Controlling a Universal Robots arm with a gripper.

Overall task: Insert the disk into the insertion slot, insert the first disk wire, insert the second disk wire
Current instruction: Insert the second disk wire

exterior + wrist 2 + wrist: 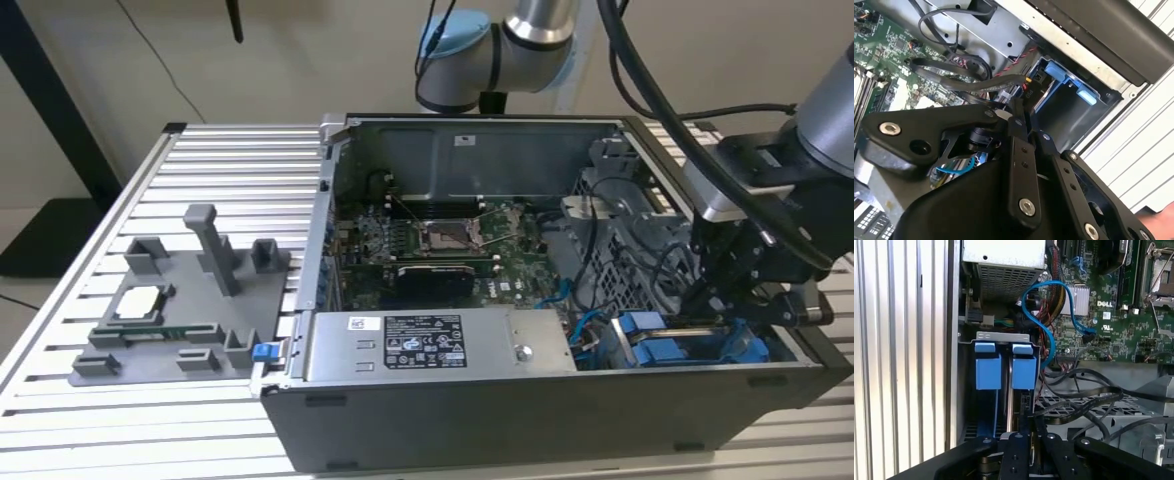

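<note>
On the exterior view's left, a grey parts tray [160, 330] on the slatted table [80, 420]. In the middle, an open computer case [534, 400] holding a green motherboard [441, 240] and a grey labelled power box [427, 345]. At the right, the gripper [714, 300] low inside the case, above the blue-framed disk [694, 350] seated in the perforated drive cage [1074, 407], hemmed in by black cables [1089, 400] and the case wall. Jaws nearly together; grasp impossible to tell.

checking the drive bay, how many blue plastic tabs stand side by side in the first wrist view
2: one blue tab nearer the ribbed table, the other blue tab right beside it, nearer the motherboard. More may be hidden behind the gripper.
</note>
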